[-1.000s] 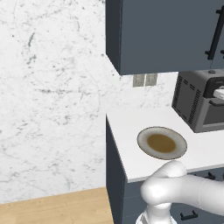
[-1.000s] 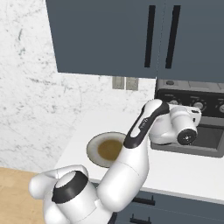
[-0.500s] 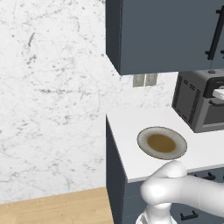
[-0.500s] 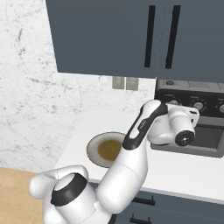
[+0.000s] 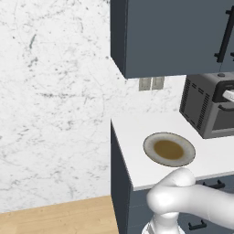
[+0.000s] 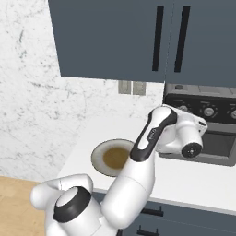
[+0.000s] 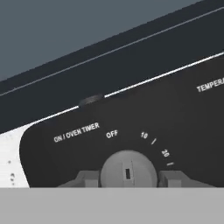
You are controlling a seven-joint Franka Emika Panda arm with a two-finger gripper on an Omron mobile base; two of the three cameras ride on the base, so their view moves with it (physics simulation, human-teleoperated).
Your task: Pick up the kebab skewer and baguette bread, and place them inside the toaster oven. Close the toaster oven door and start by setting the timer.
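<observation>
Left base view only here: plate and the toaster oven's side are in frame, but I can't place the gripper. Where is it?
Observer: The hand view puts the gripper at the timer knob on the toaster oven, with one finger tip on each side of it.
Operator: Is it gripping the knob?
Observer: The tips sit close against the knob, but I cannot tell whether they press on it.
Operator: And the door?
Observer: In the right base view the toaster oven door looks shut, standing upright below the control panel.
</observation>
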